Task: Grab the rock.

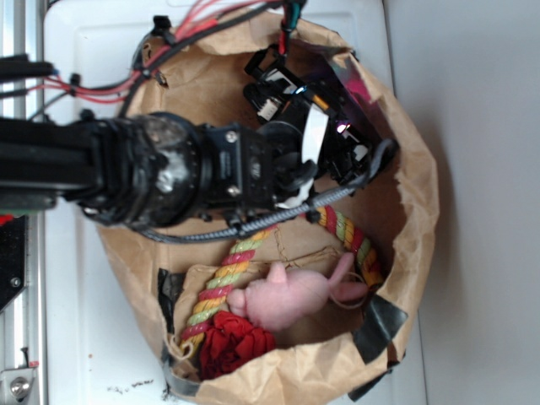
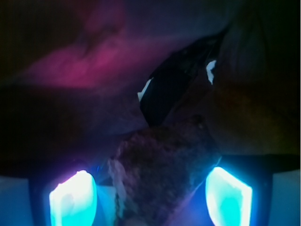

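Rock seen only in the wrist view: dark, rough, bumpy lump sitting between the two glowing cyan fingertips, filling most of the gap. Long axis running from lower left to upper right in that view, narrower end low near the camera, broader end pointing up and away. Whether the pads actually press on it cannot be told; edges lost in the dark and the glare. Behind it, dim purple-pink surface and a black gap with small white glints.

Gripper reaching from the left of the exterior view into a wide brown paper bag, its black wrist and forearm level across the bag's mouth, jaws buried against the far inner wall beside something dark and shiny. Rock itself hidden there by the gripper body.

Exterior view alone showing the rest of the bag's contents: a pink plush toy lying low in the bag, a red ruffled fabric ball beside it, and a striped rope curving past both. Bag resting on a white worktop.
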Tool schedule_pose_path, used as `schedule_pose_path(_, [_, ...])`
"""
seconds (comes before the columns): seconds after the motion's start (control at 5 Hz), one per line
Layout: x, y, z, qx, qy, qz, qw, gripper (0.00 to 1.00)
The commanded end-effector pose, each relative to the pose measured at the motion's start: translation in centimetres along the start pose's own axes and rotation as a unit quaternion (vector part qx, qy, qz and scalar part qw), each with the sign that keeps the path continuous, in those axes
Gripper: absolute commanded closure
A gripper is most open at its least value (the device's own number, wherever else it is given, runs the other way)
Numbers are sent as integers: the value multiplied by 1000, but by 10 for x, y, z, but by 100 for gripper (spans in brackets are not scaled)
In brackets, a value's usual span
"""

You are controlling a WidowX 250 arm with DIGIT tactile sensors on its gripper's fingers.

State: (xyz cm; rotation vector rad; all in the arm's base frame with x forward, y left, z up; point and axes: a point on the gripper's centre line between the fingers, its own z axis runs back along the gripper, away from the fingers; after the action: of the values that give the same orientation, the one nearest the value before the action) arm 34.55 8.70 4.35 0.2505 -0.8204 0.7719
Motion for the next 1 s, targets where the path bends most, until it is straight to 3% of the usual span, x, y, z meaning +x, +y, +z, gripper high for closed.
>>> schedule_pose_path(0.0, [33, -14, 1, 11, -27, 38, 999, 0])
schedule_pose_path(0.2, [34, -14, 0, 14, -21, 41, 999, 100])
schedule_pose_path(0.8, [31, -13, 2, 13, -35, 38, 999, 100])
